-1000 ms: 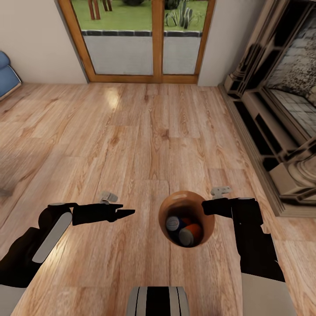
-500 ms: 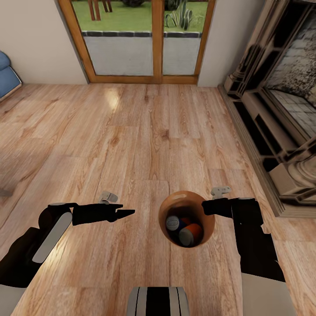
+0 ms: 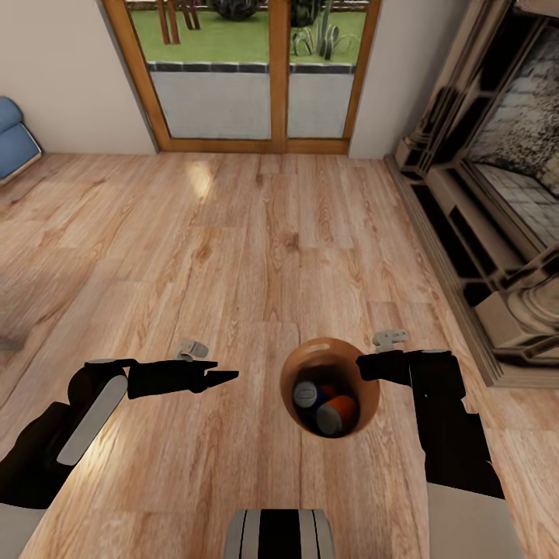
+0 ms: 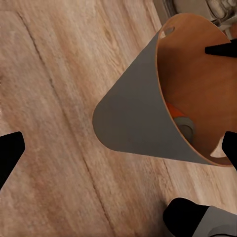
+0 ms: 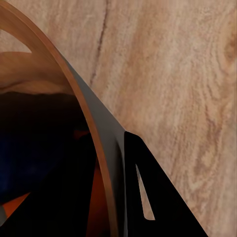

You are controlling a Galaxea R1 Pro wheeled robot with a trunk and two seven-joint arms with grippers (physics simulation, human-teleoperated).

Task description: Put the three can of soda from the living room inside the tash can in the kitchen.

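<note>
The small round brown bin with a coppery rim (image 3: pixel 330 386) hangs above the light wood plank floor (image 3: pixel 256 256), at about 5 o'clock from the middle of the head view. The right gripper (image 3: pixel 366 366) pinches its rim at roughly 2 o'clock on the opening, one black finger (image 5: pixel 148 197) outside the wall and the other inside. Blue and bright-orange cylindrical drink cans with grey metal ends (image 3: pixel 330 411) lie at the bottom of the bin; two ends and some orange show plainly, and a third can cannot be counted for certain because the dark inside hides part of the heap.

The left gripper (image 3: pixel 221 377) sits at about 7 o'clock, pointing toward the bin but apart from it and holding nothing. In the head view its fingers look drawn to a point, while the left wrist view suggests dark tips spread wide, so its state cannot be told.

The wood-framed glass doors (image 3: pixel 248 74) at 12 o'clock, the stone fireplace (image 3: pixel 497 194) at 3 o'clock and a corner of blue sofa (image 3: pixel 15 140) at 10 o'clock place the robot in the living room. By my reading the loading is done or nearly so, and what is left is carrying the bin to the kitchen and setting it down.
</note>
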